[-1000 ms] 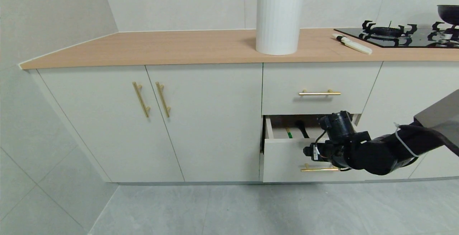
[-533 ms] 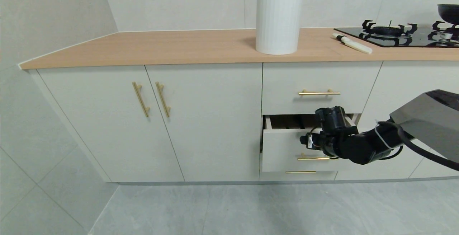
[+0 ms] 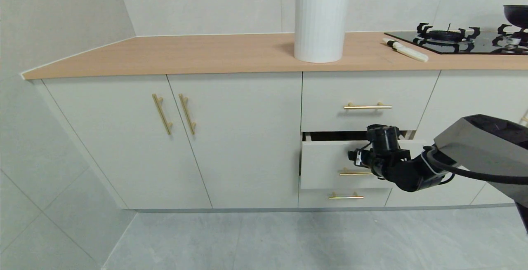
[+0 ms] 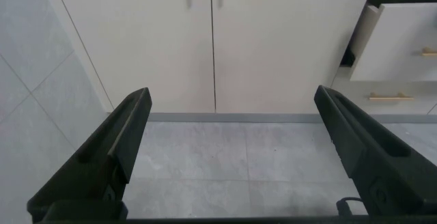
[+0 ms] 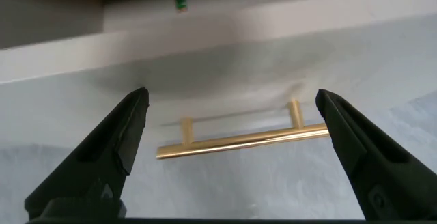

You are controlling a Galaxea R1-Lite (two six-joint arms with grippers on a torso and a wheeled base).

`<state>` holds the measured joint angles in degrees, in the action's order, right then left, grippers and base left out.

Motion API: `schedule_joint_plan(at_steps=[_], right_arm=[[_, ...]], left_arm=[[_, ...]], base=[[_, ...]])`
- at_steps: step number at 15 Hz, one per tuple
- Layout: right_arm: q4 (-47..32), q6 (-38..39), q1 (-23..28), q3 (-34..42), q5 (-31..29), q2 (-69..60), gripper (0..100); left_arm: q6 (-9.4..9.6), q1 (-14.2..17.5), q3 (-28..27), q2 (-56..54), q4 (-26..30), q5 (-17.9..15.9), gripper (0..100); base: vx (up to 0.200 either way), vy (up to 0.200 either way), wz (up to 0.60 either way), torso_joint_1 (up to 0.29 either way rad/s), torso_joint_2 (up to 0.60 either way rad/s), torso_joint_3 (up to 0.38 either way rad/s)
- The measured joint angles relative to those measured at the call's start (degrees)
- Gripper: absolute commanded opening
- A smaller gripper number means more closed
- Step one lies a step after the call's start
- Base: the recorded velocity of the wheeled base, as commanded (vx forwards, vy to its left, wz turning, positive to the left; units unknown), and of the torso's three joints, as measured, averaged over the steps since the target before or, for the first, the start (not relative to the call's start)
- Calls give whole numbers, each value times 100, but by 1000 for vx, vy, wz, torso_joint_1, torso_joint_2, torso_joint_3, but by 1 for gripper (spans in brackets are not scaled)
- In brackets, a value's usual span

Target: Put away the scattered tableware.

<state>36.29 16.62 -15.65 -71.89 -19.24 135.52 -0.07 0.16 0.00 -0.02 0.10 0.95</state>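
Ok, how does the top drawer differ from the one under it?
The top drawer is shut flush; the middle drawer stands partly out, a dark gap above its front. The open right gripper faces the middle drawer's handle; none is at the top drawer's. Both have pale fronts and gold bar handles.

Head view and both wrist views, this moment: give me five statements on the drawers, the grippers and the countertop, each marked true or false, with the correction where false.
1. The middle drawer stands partly open. True.
2. The right gripper is shut on the drawer's brass handle. False: its fingers are spread apart, and the handle shows between them, ungrasped.
3. The white ribbed cylinder stands upright on the countertop. True.
4. The top drawer is pulled out. False: it sits closed, flush with the cabinet front.
5. The left gripper holds a spoon. False: it is open and empty, above the floor in front of the cabinet doors.
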Motion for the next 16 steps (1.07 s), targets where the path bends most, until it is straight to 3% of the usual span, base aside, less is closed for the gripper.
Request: schedule_joint_plan(at_steps=[6,16], right_arm=[[383,49,226,-432,-44,423,100],[375,361,425,-1229,-57,877,100]], left_arm=[[0,0,0,2,0,0,100],[0,2,0,2,0,-2,100]], base=[[0,0,0,0,0,0],[0,0,0,0,0,0]])
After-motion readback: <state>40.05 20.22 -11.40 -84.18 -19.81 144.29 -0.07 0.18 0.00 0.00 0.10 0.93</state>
